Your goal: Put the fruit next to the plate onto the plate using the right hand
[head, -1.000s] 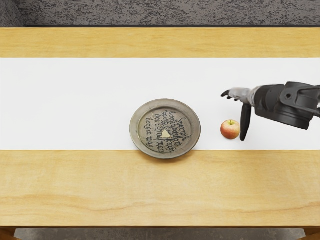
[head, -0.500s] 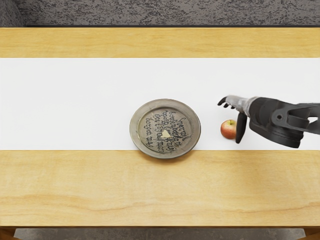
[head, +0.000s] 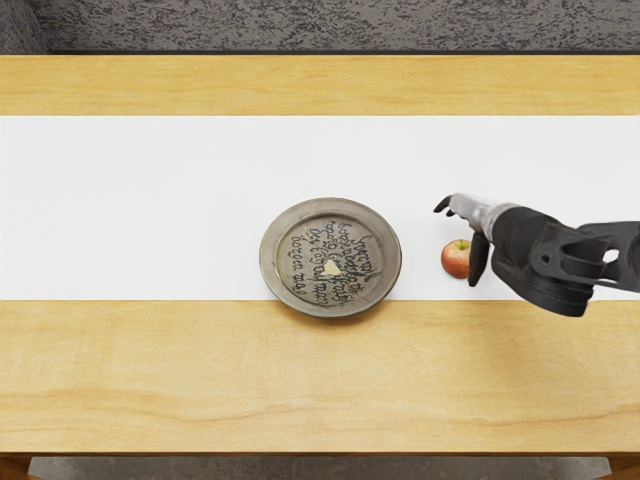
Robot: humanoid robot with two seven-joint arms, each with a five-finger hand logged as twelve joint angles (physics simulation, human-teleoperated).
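Head view, looking down at a slant on a wooden table point(head: 300, 370) crossed from side to side by a broad white cloth point(head: 180, 200); a grey, rough-textured surface point(head: 300, 25) shows beyond the far edge. A round, dull metal plate point(head: 268, 258) with dark script and a small pale mark at its centre lies on the cloth, its near rim reaching the cloth's near edge. The fruit, a small red and yellow apple point(head: 455, 258), rests on the cloth to the right of the plate, near it but apart from it, with a strip of white showing between the two. The right arm point(head: 560, 262), dark grey and jointed, enters from the right edge at the height of the apple. The right hand point(head: 478, 220) is spread and holds nothing: its fingers point(head: 447, 205) reach out over the cloth just beyond the apple on the far side, while the dark thumb point(head: 478, 262) hangs down along the apple's right side, overlapping its edge. Whether the thumb touches the apple's skin cannot be told. The apple's top, left and near sides are free of the hand.
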